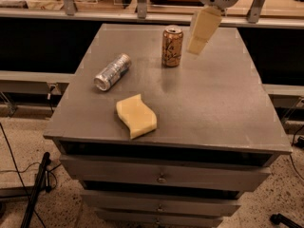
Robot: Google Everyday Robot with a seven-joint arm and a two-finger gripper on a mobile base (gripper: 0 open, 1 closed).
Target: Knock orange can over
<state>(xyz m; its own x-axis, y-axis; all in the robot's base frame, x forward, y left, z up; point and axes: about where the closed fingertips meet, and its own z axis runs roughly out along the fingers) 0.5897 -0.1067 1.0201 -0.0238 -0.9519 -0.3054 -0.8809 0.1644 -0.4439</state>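
The orange can (172, 46) stands upright near the back middle of the grey table top (213, 99). It is coppery orange-brown with a dark pattern and a silver rim. My gripper (198, 38) hangs from the arm at the top of the view. Its pale fingers point down, just right of the can's upper half and a little apart from it.
A silver-grey can (112, 72) lies on its side at the table's left. A yellow wavy sponge (136, 116) lies near the front edge. The table has drawers (161, 177) below. Shelving rails run behind it. A black stand leg (35, 189) is on the floor at left.
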